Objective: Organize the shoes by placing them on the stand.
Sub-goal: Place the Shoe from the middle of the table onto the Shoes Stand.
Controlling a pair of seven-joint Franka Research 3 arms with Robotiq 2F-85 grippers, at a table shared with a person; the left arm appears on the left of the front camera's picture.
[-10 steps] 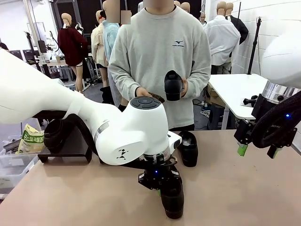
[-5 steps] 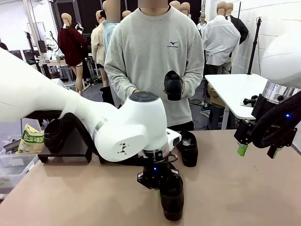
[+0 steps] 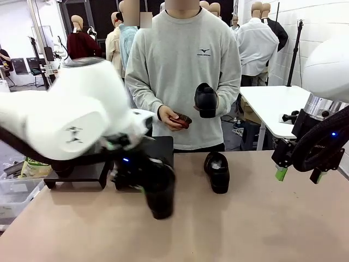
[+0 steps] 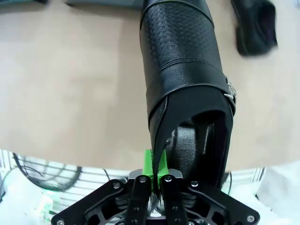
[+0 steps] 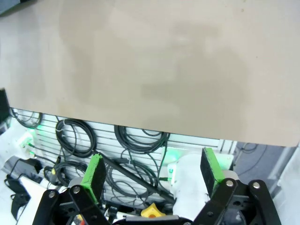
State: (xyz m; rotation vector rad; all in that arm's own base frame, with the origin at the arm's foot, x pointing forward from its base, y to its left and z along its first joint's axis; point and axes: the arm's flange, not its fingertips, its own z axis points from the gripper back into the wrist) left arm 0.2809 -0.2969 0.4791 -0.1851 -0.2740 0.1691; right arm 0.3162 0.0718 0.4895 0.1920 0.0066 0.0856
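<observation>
The left arm [image 3: 82, 117] comes in from the left with its thick white elbow raised high. It is blurred in the front view, and the wrist is turned downward. The left gripper [image 4: 156, 165] has its green pads pinched tight together on the thin heel edge of a shoe [image 4: 183, 70], which hangs below it. The right arm [image 3: 327, 65] stands at the right edge with its wrist bent down. The right gripper [image 5: 152, 171] hangs low with its two fingers spread wide apart.
</observation>
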